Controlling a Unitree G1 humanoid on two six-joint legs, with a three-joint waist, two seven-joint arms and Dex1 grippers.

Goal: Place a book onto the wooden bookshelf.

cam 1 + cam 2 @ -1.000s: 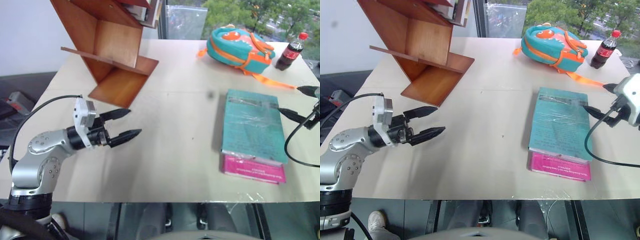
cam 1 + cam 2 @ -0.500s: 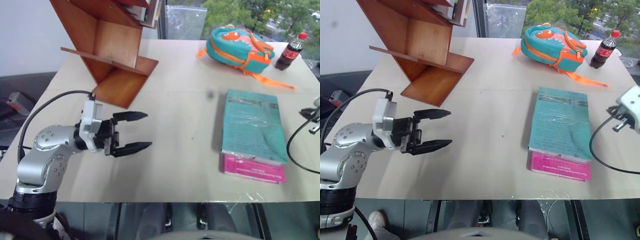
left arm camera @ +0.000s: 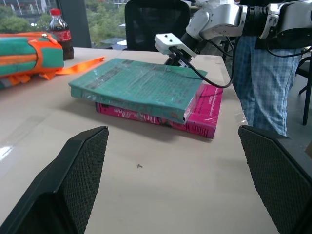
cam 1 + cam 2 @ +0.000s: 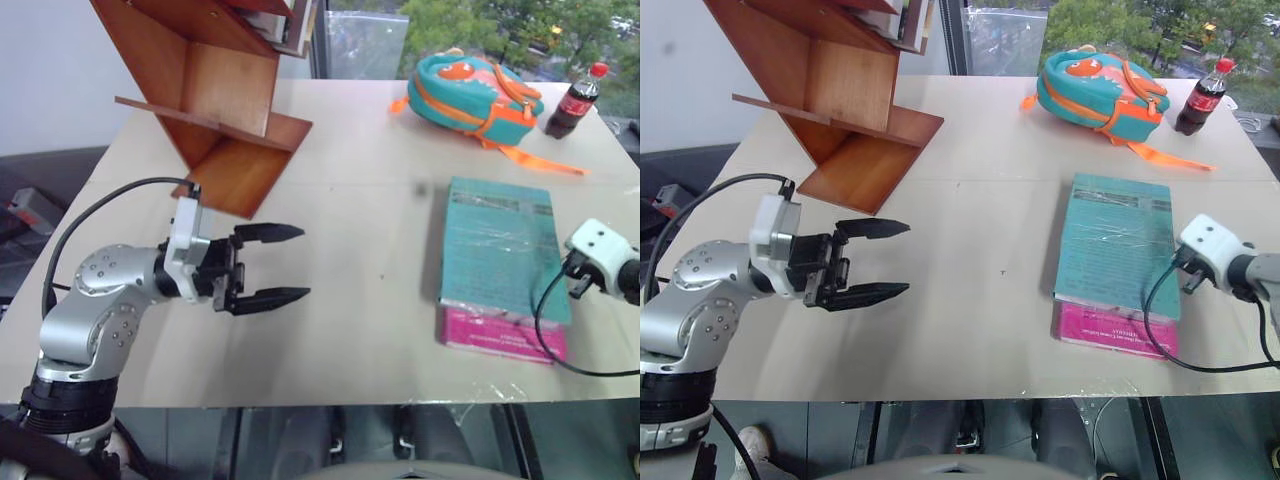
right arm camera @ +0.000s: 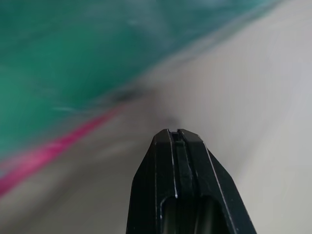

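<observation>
The teal-green book (image 4: 505,250) lies flat on a pink book (image 4: 500,342) at the right of the pale table (image 4: 370,200). My right gripper (image 5: 174,134) is shut with nothing between its fingers. Its tip hangs low over the table, just beside the right edge of the stacked books. At the back left stands the wooden bookshelf (image 4: 215,90), made of tilted reddish-brown boards. My left gripper (image 4: 303,263) is open and empty above the table's left part, pointing level toward the book (image 3: 136,85).
A teal-and-orange backpack (image 4: 480,85) and a cola bottle (image 4: 572,100) sit at the back right. Several books (image 4: 298,20) lean in the shelf's upper part. A person in checked trousers (image 3: 258,73) stands past the table's right end, near a black chair (image 3: 156,22).
My right arm has dropped from above the book's far right edge down beside its near right edge, and its fingers have shut. My left gripper has shifted slightly right.
</observation>
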